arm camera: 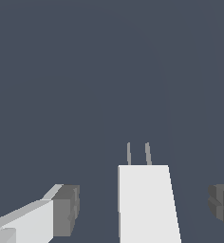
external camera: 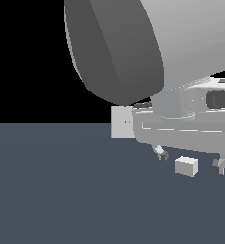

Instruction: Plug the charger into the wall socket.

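Observation:
The charger (external camera: 187, 166) is a small light grey-white box lying on the dark floor. In the wrist view the charger (arm camera: 144, 201) shows two thin prongs at its far end. My gripper (external camera: 190, 160) hangs over it, open, one finger on each side and a clear gap to each fingertip (arm camera: 66, 209). The wall socket (external camera: 120, 122) is an upright light grey square plate with two tiny dots, standing behind and to the exterior view's left of the charger; the arm hides its right part. The socket does not show in the wrist view.
The arm's large grey link (external camera: 119, 47) fills the upper part of the exterior view. A flat dark blue-grey floor (external camera: 62, 190) spreads under everything.

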Tool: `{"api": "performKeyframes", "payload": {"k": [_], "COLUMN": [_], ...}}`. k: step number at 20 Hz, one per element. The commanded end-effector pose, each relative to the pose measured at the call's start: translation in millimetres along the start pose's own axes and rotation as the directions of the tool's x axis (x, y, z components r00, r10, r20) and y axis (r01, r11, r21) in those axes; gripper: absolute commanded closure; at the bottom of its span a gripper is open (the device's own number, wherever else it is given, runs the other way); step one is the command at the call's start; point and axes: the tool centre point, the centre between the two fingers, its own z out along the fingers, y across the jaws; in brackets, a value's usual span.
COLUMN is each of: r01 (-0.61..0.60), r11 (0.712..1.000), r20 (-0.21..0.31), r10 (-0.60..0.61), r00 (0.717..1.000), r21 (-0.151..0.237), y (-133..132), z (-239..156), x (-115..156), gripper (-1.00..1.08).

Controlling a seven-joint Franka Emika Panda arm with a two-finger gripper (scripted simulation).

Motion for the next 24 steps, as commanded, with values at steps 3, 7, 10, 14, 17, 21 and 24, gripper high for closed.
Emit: {"api": "performKeyframes", "payload": {"k": [3,7,10,14,17,21,24], "r01": [-0.001,-0.001,-0.001,-0.001,-0.006,0.015,0.049], "r11": [1.0,1.0,1.0,1.0,1.0,1.0,0.999], "r20": [-0.001,-0.001,-0.001,-0.001,-0.002,-0.003,-0.004], "r10": [0.001,0.001,0.001,0.001,0.006,-0.015,-0.049], "r00": [1.0,1.0,1.0,1.0,1.0,1.0,0.999], "r21": [0.001,0.001,0.001,0.001,-0.003,0.006,0.021], "y": [-0.3,-0.3,-0.3,-0.3,2.9,0.6,-3.2], "z": [9.5,10.4,10.4,10.4,10.2,8.8,6.4], "x": [-3.9,-4.3,-4.3,-4.3,-2.3,-0.5,2.5], "gripper": [-0.92,1.08,1.08,1.08,1.08,1.08,1.08]}}
